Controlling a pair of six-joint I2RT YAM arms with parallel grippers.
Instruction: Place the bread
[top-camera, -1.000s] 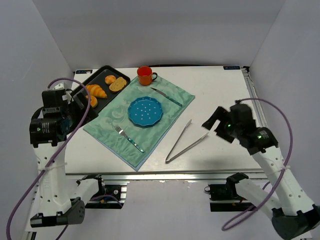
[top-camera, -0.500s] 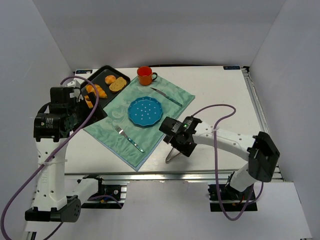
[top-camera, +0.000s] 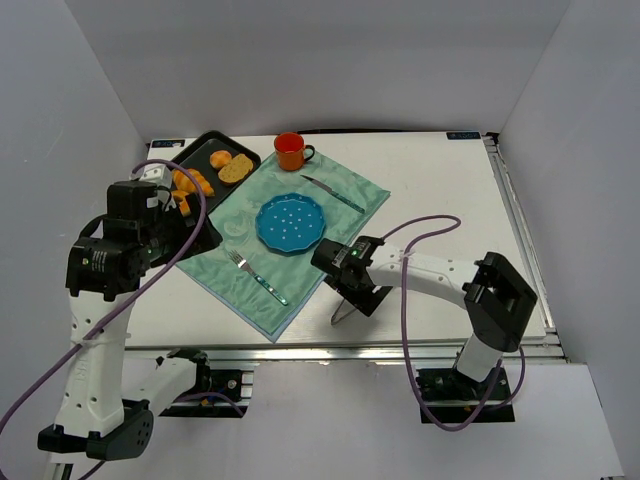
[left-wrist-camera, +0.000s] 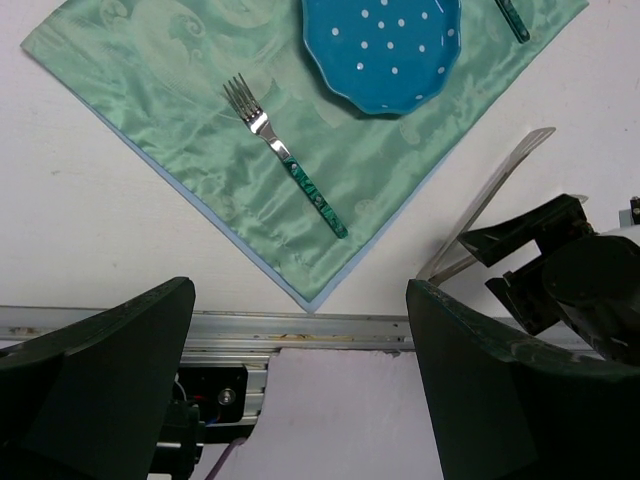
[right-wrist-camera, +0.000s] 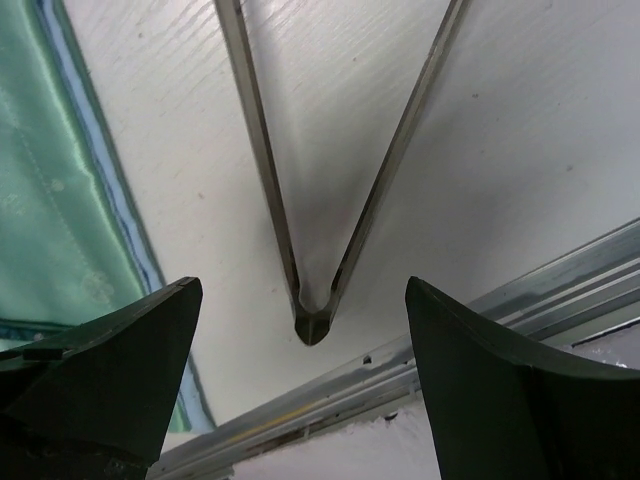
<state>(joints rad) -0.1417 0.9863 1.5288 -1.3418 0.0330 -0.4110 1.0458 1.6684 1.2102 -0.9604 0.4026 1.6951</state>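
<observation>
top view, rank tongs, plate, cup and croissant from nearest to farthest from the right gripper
From the right gripper:
1. Tongs, directly under it, by the near edge.
2. Plate, up and to the left, in the middle.
3. Cup, at the far edge, behind the plate.
4. Croissant, far left, partly hidden by the left arm.

A blue dotted plate (top-camera: 290, 222) sits on a green cloth (top-camera: 240, 208) between a fork (top-camera: 258, 278) and a knife (top-camera: 333, 194). Metal tongs (right-wrist-camera: 264, 170) lie beside the cloth on the white table (top-camera: 440, 200).
</observation>
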